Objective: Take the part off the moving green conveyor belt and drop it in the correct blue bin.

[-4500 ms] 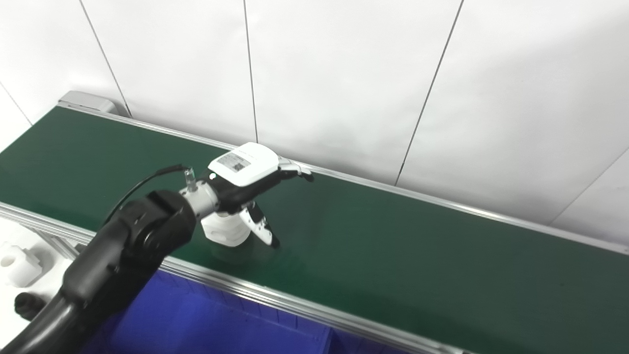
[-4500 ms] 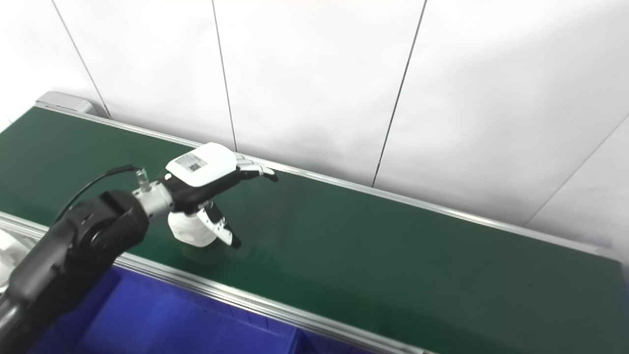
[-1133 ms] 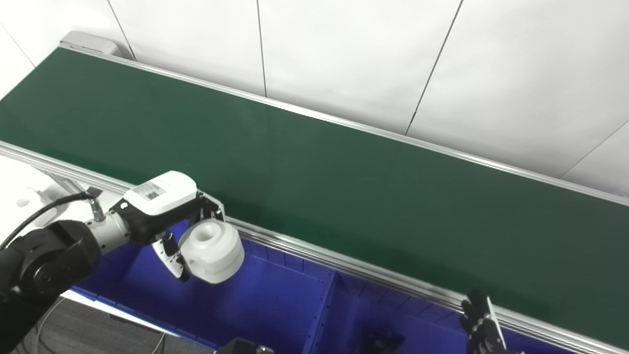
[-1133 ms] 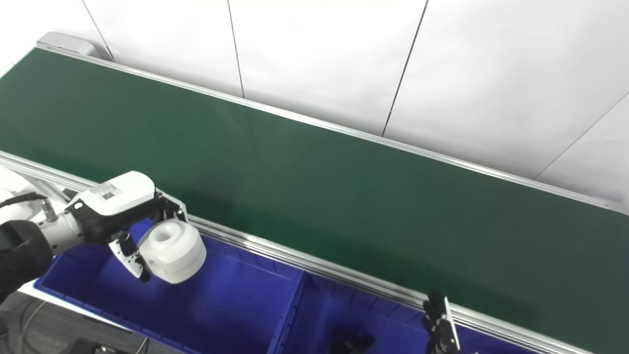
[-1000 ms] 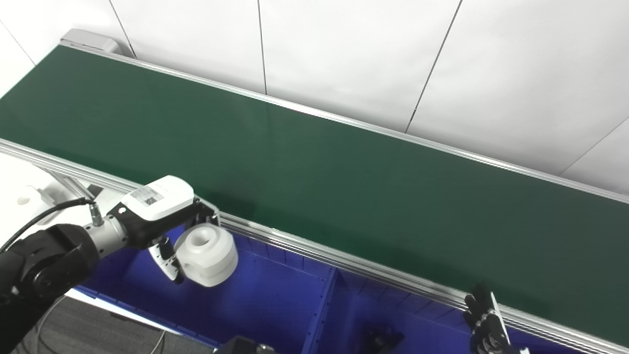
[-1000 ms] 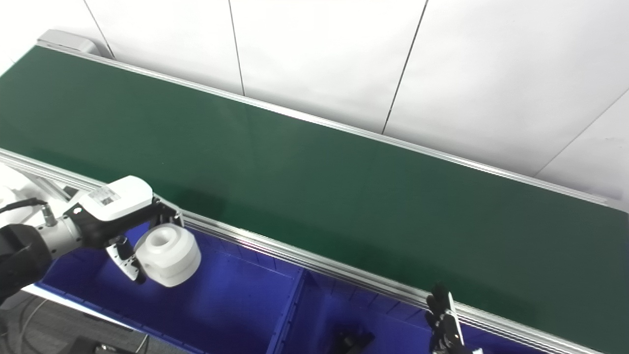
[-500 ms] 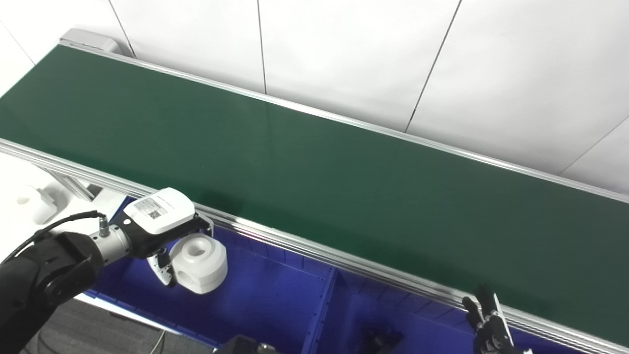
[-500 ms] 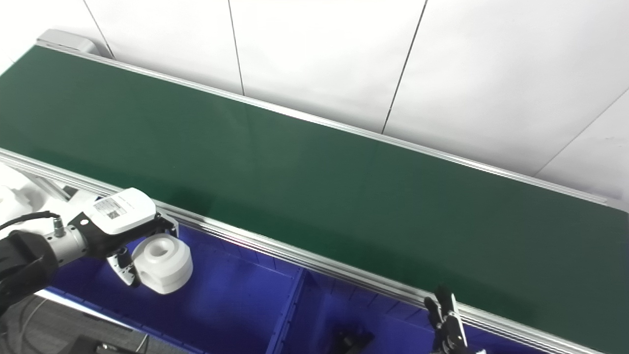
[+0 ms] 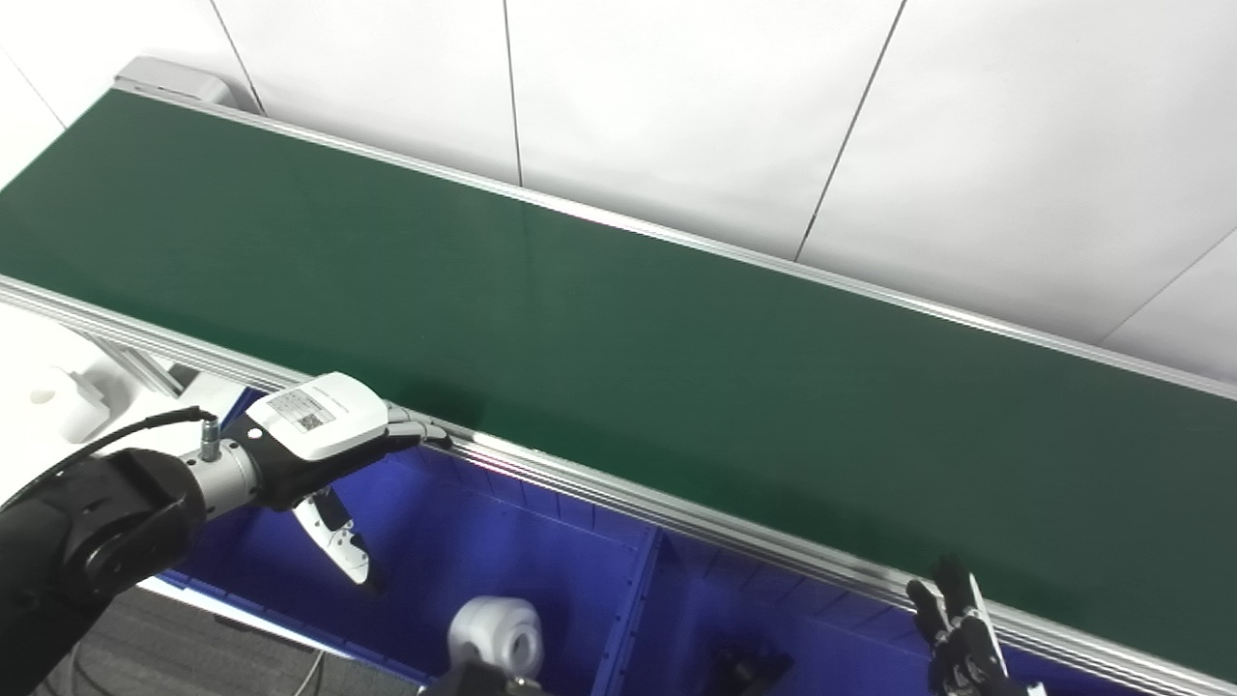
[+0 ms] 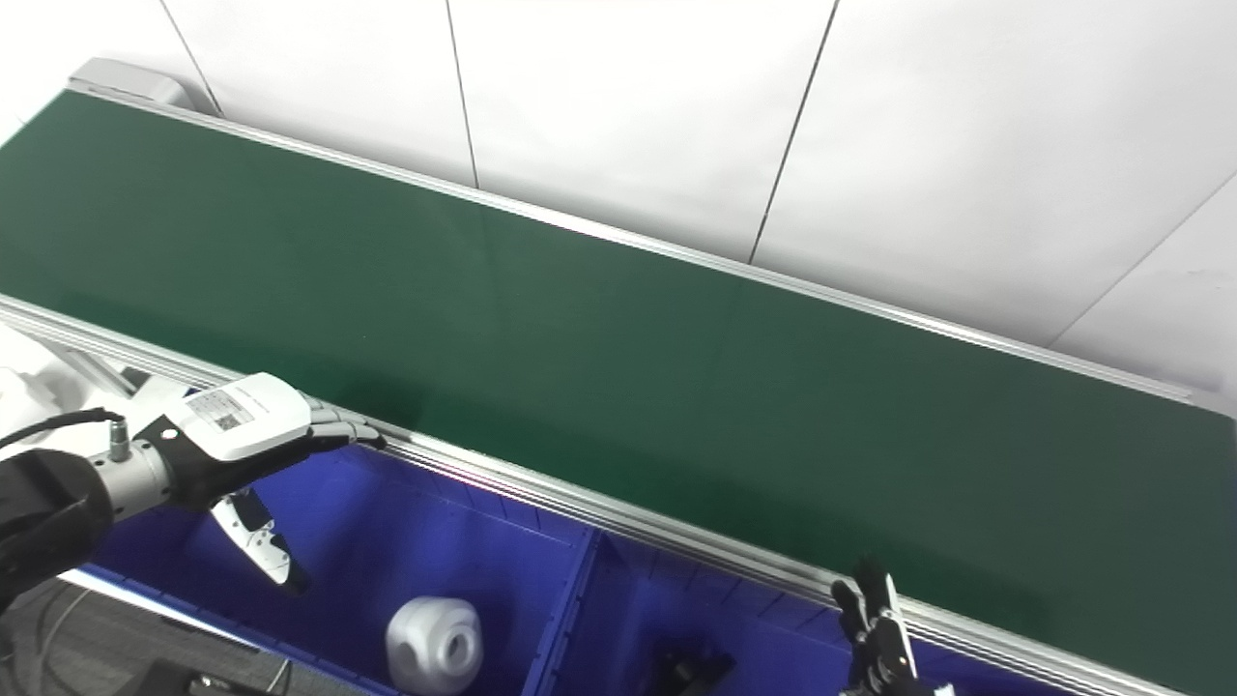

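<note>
The white round part [image 10: 434, 631] with a centre hole lies on its side inside the left blue bin [image 10: 387, 541], near its front; it also shows in the left eye view [image 9: 496, 633]. My left hand [image 10: 253, 437] is open and empty above the bin's left end, fingers stretched toward the conveyor rail, thumb hanging down. The green conveyor belt [image 10: 618, 358] carries nothing. My right hand [image 10: 875, 638] shows only its fingertips at the bottom edge, fingers spread.
A second blue bin [image 10: 754, 648] to the right of the divider holds a small dark part [image 10: 688, 669]. The aluminium conveyor rail [image 10: 599, 517] runs along the bins' far edge. A white wall stands behind the belt.
My left hand opened and let go of the white part, which dropped into the left blue bin. Before that the hand carried it from the belt down over the bin.
</note>
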`<state>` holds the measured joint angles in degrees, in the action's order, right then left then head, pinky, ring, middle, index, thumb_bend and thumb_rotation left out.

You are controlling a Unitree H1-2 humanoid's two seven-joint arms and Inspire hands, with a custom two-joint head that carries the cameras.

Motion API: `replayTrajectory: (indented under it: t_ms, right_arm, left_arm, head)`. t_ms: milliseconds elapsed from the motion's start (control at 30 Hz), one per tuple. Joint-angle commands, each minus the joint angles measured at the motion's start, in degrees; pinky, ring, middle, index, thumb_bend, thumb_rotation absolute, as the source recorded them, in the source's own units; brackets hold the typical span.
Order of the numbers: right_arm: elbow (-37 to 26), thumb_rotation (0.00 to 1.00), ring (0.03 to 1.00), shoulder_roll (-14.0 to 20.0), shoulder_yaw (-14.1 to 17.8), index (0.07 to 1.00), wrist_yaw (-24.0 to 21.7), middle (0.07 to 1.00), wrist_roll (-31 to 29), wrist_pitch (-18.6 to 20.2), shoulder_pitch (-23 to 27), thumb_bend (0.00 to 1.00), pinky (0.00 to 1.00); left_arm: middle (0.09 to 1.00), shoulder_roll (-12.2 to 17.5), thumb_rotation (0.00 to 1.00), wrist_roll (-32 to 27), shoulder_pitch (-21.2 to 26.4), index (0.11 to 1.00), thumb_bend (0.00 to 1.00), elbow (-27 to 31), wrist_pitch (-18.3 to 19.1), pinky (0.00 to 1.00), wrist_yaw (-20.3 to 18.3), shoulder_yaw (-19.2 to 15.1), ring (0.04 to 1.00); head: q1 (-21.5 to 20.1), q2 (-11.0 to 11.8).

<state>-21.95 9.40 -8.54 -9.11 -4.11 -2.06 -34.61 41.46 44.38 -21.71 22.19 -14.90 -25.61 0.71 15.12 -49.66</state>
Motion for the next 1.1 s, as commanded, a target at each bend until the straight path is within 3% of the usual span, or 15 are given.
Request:
replayTrajectory:
  t_ms: [0,100,167,200,267,367,467,500,533,667,733,900,1000,1067]
  right_arm:
    - [-1.77,0.84,0.965,-0.36,-0.13,1.0,-0.18,1.0,-0.52,0.57,-0.07,0.98,1.0]
    - [-2.16,0.84,0.966,-0.69,-0.35,1.0,-0.11,1.0,-0.52,0.98,-0.32,0.97,1.0]
    - [-2.27,0.84,0.959,-0.83,-0.68,1.0,-0.18,1.0,-0.13,1.11,-0.41,0.97,0.97]
    - [-2.37,0.84,0.956,-0.95,-0.86,1.0,-0.17,1.0,0.11,1.17,-0.43,0.97,0.97]
    - [-2.64,0.83,0.955,-1.3,-1.3,1.0,-0.04,1.0,0.62,1.45,-0.47,0.97,0.97]
    - [-3.24,0.83,0.944,-2.26,-2.35,1.0,0.47,1.0,2.04,2.24,-0.57,0.97,0.96]
    - [-3.58,0.82,0.925,-4.15,-3.95,1.0,1.68,1.0,4.65,2.94,-0.62,0.98,0.93]
    - [-3.71,0.82,0.924,-4.64,-4.37,1.0,2.0,1.0,5.38,3.2,-0.65,0.98,0.93]
    - [-3.96,0.82,0.924,-5.4,-5.05,1.0,2.43,1.0,6.68,3.66,-0.72,0.98,0.93]
    - [-4.82,0.86,0.95,-8.34,-7.47,1.0,3.75,1.0,10.34,5.1,-0.89,0.98,0.94]
    - [-4.84,0.87,0.966,-9.42,-8.36,1.0,4.24,1.0,11.87,5.43,-0.82,0.97,0.97]
    - [-4.7,0.89,0.98,-11.13,-9.8,1.0,5.6,1.0,14.64,5.81,-0.54,0.96,1.0]
    - [-4.86,0.9,0.977,-12.03,-10.17,1.0,6.31,1.0,15.58,5.98,-0.56,0.97,0.97]
    - [-4.96,0.89,0.978,-12.64,-10.6,1.0,6.72,1.0,15.95,6.02,-0.56,0.97,0.97]
  left_arm:
    - [0.905,1.61,0.64,-5.82,-1.29,0.887,1.0,3.78,0.67,0.81,0.0,-1.7,0.862]
    - [0.933,1.13,0.63,-22.28,-3.09,0.904,1.0,10.21,4.02,0.84,-1.85,-2.34,0.902]
    - [0.98,0.31,0.55,-37.45,-3.65,0.94,1.0,14.21,9.86,0.89,-3.07,-2.08,0.959]
    - [0.994,-0.52,0.51,-43.42,-3.78,0.949,1.0,16.23,12.55,0.87,-2.95,-1.9,0.972]
    - [0.998,-1.95,0.5,-49.31,-3.87,0.953,1.0,18.97,15.42,0.86,-2.16,-2.03,0.976]
    - [1.0,-7.61,0.52,-55.04,-4.04,0.989,1.0,22.93,19.76,0.88,2.37,-3.25,0.996]
    - [0.998,-14.42,0.59,-54.39,-2.93,1.0,1.0,20.32,18.32,0.94,5.8,-3.91,0.987]
    - [0.999,-15.57,0.6,-54.48,-2.73,1.0,1.0,19.53,18.19,0.95,6.32,-4.14,0.99]
    - [1.0,-17.49,0.6,-54.44,-2.43,1.0,1.0,18.06,17.68,0.95,7.21,-4.42,0.991]
    - [1.0,-25.31,0.69,-53.57,-0.6,1.0,0.95,11.72,16.11,0.96,10.02,-3.11,0.989]
    - [0.999,-26.55,0.71,-52.53,0.14,1.0,0.94,9.55,15.75,0.95,10.11,-2.21,0.972]
    - [0.997,-28.23,0.63,-48.97,1.77,1.0,0.98,5.08,15.1,0.95,10.83,-0.62,0.969]
    - [1.0,-29.74,0.52,-45.83,2.24,1.0,0.9,3.74,15.1,0.97,12.01,0.59,0.981]
    - [1.0,-29.97,0.5,-43.54,2.22,1.0,0.88,3.63,15.58,0.97,12.39,1.56,0.989]
  head:
    - [-0.51,-0.26]
    - [-2.72,-0.86]
    - [-4.76,-1.27]
    - [-5.87,-1.48]
    - [-8.37,-1.81]
    - [-13.71,-2.51]
    - [-20.57,-2.91]
    - [-20.57,-2.91]
    - [-23.8,-3.02]
    - [-28.55,-3.26]
    - [-31.28,-3.46]
    - [-36.65,-3.78]
    - [-38.61,-3.82]
    - [-41.34,-4.02]
